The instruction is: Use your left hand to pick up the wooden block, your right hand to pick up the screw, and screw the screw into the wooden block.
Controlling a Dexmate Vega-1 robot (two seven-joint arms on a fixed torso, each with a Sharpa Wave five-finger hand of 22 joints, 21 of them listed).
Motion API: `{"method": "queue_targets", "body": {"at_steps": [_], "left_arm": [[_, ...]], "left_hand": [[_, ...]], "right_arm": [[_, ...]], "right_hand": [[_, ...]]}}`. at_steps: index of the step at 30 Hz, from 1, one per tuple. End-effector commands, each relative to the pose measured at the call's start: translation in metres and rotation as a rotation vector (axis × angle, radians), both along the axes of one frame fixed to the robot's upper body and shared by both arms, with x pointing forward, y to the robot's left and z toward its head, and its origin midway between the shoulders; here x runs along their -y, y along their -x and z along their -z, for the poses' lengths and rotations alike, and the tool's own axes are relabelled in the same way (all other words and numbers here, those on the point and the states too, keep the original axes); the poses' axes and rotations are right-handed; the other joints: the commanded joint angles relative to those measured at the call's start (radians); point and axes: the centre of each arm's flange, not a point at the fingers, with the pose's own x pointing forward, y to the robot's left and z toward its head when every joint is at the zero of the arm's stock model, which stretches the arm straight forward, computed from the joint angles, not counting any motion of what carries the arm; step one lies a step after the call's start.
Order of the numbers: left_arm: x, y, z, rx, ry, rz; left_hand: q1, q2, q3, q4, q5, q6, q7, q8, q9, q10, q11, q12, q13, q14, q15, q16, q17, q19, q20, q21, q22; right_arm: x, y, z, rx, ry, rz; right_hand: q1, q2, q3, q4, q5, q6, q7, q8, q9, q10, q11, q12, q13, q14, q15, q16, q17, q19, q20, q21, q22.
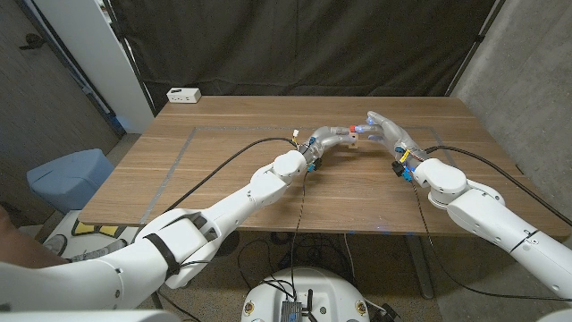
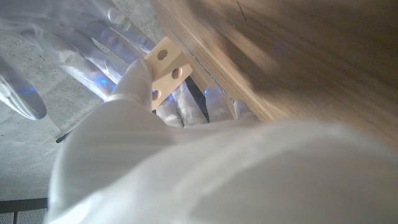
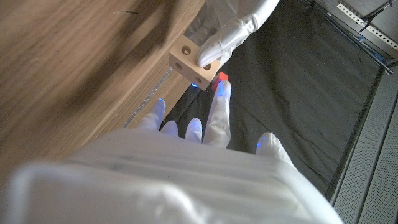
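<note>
I see a small pale wooden block with round holes, held above the middle of the table by my left hand. In the left wrist view its fingers pinch the block. From the other side my right hand reaches in, fingers pointing at the block. In the right wrist view the red screw sits at the tip of a right-hand finger, pressed against the block. The grip on the screw is partly hidden.
A white box lies at the table's far left corner. Black cables run across the wooden table to both wrists. A blue bin stands on the floor left of the table. A dark curtain hangs behind.
</note>
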Motion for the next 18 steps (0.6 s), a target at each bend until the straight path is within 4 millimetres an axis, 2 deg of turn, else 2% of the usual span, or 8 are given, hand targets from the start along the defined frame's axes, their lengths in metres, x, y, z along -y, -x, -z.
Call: {"method": "queue_targets", "body": {"at_steps": [1, 11, 18], "left_arm": [[-0.0005, -0.0022, -0.0008, -0.002, 0.003, 0.001], [-0.0012, -0.0038, -0.0017, -0.003, 0.004, 0.003], [-0.0016, -0.005, -0.0022, -0.003, 0.004, 0.004]], "left_hand": [[0.007, 0.02, 0.02, 0.011, 0.004, 0.025, 0.008, 0.009, 0.005, 0.012, -0.005, 0.022, 0.023, 0.008, -0.052, 0.001, 0.002, -0.003, 0.005, 0.006, 0.005], [0.005, 0.02, 0.02, 0.012, 0.004, 0.023, 0.007, 0.008, 0.005, 0.012, -0.004, 0.021, 0.023, 0.007, -0.052, 0.0, 0.003, -0.002, 0.005, 0.007, 0.005], [0.005, 0.02, 0.02, 0.012, 0.004, 0.021, 0.009, 0.007, 0.005, 0.012, -0.005, 0.021, 0.023, 0.008, -0.052, 0.001, 0.003, -0.003, 0.005, 0.006, 0.005]], "right_arm": [[-0.0065, -0.0012, -0.0011, -0.002, 0.011, -0.023], [-0.0044, -0.0018, -0.0017, -0.002, -0.001, -0.012], [0.0012, -0.0016, -0.0022, -0.005, -0.011, 0.008]], "right_hand": [[0.005, 0.0, 0.009, -0.003, 0.003, 0.009, -0.002, 0.002, -0.001, 0.006, 0.0, 0.002, 0.003, 0.003, 0.001, 0.007, 0.0, 0.009, -0.002, 0.003, 0.001], [0.006, 0.001, 0.01, -0.003, 0.003, 0.01, -0.001, -0.002, -0.001, 0.011, -0.002, 0.001, 0.003, 0.007, -0.002, 0.008, -0.001, 0.014, -0.008, 0.004, 0.001], [0.008, 0.001, 0.012, -0.005, 0.003, 0.012, 0.001, -0.005, -0.001, 0.016, 0.003, 0.0, 0.003, 0.014, -0.003, 0.009, -0.001, 0.022, -0.027, 0.006, 0.001]]}}
